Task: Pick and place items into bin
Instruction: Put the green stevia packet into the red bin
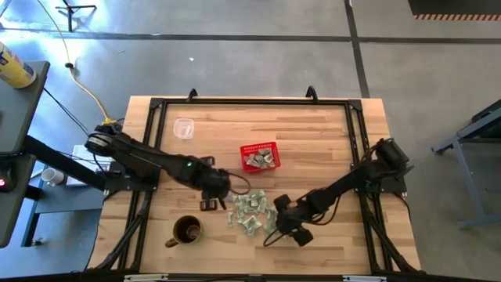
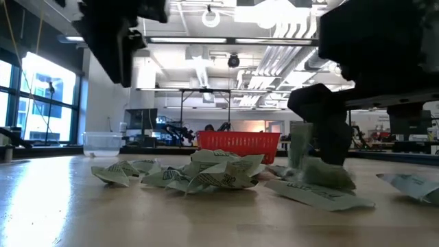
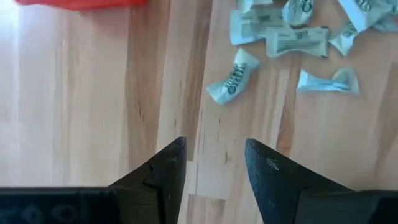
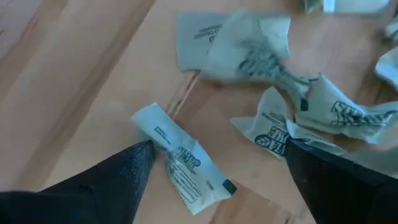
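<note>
My right gripper (image 4: 214, 165) is open, low over the packets (image 1: 250, 210), with one packet (image 4: 183, 163) between its fingers. My left gripper (image 3: 214, 163) is also open and empty, left of the pile; the red basket (image 1: 259, 157) stands beyond it.

We see two black jointed arms (image 1: 156, 163) with thin cables along them; each gripper (image 3: 214, 163) ends in two dark, tapered, matte fingers.
</note>
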Robot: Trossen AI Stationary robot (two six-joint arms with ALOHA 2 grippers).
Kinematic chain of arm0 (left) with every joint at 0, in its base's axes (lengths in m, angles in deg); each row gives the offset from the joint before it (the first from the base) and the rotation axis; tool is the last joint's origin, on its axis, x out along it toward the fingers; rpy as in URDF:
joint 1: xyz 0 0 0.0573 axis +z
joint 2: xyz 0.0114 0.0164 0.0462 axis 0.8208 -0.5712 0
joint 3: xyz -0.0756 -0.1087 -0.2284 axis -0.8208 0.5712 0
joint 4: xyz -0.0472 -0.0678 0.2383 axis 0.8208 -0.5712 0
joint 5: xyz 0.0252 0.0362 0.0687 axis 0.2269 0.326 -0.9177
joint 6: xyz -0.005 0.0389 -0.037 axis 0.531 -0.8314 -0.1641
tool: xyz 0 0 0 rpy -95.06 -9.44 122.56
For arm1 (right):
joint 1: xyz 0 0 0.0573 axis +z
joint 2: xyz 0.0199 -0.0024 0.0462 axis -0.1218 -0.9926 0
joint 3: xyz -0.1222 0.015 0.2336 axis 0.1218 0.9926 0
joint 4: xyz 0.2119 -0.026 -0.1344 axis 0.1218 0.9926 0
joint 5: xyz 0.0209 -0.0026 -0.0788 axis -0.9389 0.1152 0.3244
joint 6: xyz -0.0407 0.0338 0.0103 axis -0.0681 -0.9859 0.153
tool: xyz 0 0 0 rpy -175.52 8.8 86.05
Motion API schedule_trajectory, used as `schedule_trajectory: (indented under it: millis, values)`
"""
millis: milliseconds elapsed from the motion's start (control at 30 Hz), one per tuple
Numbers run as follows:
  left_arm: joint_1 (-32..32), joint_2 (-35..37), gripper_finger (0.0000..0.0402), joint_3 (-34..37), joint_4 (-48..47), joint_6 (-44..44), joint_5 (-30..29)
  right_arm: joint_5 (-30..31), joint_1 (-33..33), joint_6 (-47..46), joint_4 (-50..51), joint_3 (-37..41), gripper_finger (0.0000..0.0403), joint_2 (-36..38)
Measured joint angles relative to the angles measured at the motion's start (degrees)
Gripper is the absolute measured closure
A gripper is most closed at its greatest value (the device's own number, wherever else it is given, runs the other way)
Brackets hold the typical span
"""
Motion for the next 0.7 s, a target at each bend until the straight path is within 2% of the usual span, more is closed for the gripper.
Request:
schedule_trajectory:
  millis: [100, 300, 433, 600, 700]
  values:
    - [-1.55, 3.08, 0.0204, 2.85, 0.73, 3.26, -2.20, 1.37, 1.34, -2.82, 0.76, -0.75, 0.0077, 0.31]
    - [-3.92, 6.40, 0.0204, 7.04, 4.30, 7.88, -3.95, 8.77, 3.37, -7.06, 1.49, -3.68, 0.0121, 3.63]
    - [-4.30, 6.50, 0.0204, 8.03, 7.06, 8.44, -4.14, 11.30, 3.60, -10.78, 1.96, -5.37, 0.0119, 5.44]
    - [-4.27, 6.50, 0.0204, 8.24, 7.21, 8.36, -4.34, 9.31, 5.34, -16.31, 3.75, -4.56, 0.0105, 5.52]
    - [-4.27, 6.50, 0.0204, 8.24, 7.29, 8.17, -4.34, 8.88, 6.50, -16.53, 4.55, -3.00, 0.0103, 5.41]
